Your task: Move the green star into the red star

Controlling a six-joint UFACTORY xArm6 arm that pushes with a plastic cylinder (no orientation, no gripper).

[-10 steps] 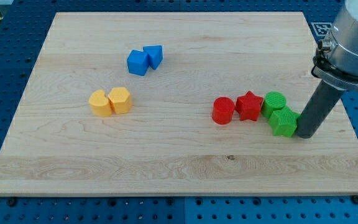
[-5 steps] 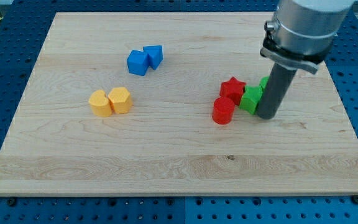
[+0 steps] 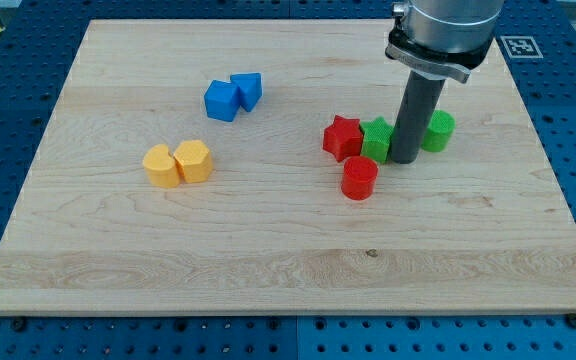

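Wooden board point(image 3: 268, 250): my tip point(image 3: 403, 160) beside green star point(image 3: 375, 139), touching red star point(image 3: 343, 137).

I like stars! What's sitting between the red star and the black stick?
The green star sits there in the camera view, touching the red star on its left, with my tip at its right side.

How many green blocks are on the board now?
2. The green star touches the red star, just left of my tip. The green cylinder stands right of the rod, partly hidden by it. None seems fully hidden.
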